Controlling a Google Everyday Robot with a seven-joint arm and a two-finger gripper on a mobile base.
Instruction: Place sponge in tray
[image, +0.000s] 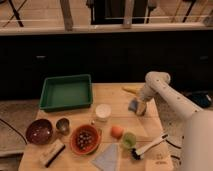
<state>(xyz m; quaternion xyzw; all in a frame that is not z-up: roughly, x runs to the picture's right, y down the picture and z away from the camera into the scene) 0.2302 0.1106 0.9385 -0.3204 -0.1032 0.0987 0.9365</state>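
The gripper (141, 107) is down over the wooden table (108, 93), near its far right corner; the blue-grey sponge (132, 104) rests on the table, touching the gripper on the side facing the green tray (65, 93); whether the gripper has hold of it cannot be told; the tray sits well apart from the sponge; a yellow oblong item (130, 90) lies just behind the sponge.

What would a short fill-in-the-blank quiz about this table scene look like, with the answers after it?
The gripper hangs right beside the blue-grey ____. The tray is ____ in colour. The sponge lies on the ____, outside the tray.
Missing words: sponge; green; table.
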